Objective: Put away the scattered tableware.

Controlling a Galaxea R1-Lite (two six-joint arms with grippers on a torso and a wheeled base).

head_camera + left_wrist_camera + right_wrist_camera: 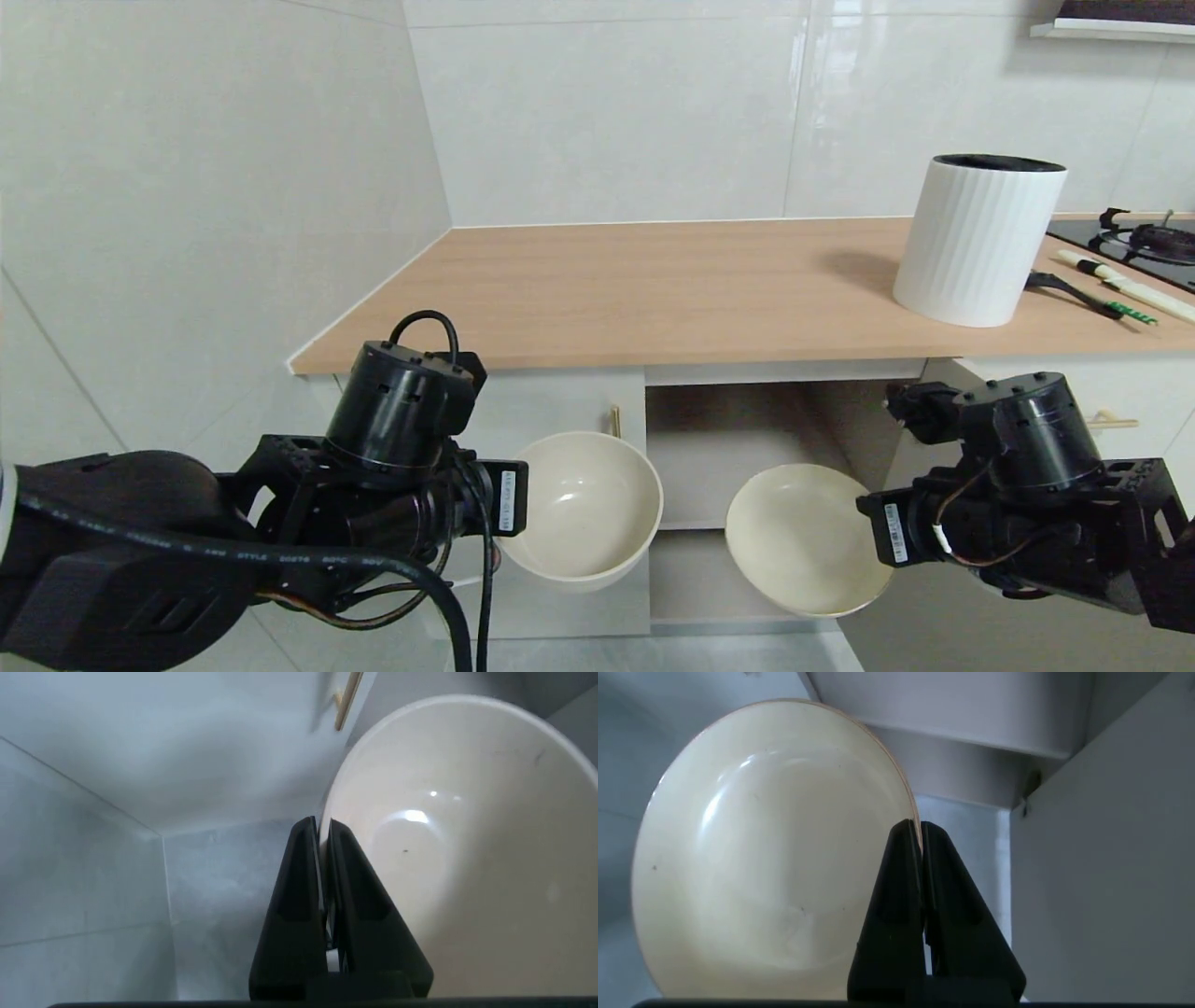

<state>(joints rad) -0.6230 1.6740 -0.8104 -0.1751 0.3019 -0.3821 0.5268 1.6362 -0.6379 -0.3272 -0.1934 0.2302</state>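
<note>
Below the wooden counter both arms hang in front of an open cupboard, each with a bowl. The left gripper has its jaws pinched tight on the rim of a cream bowl, which is held in the air, tipped with its hollow facing up and outward, just before the closed door beside the opening. The right gripper is clamped the same way on the rim of a second bowl, tilted more steeply, in front of the cupboard's mouth. The two bowls are near each other but apart. Up on the counter stands a white ribbed tub, with a black-handled tool lying just beside it and a hob further along
</note>
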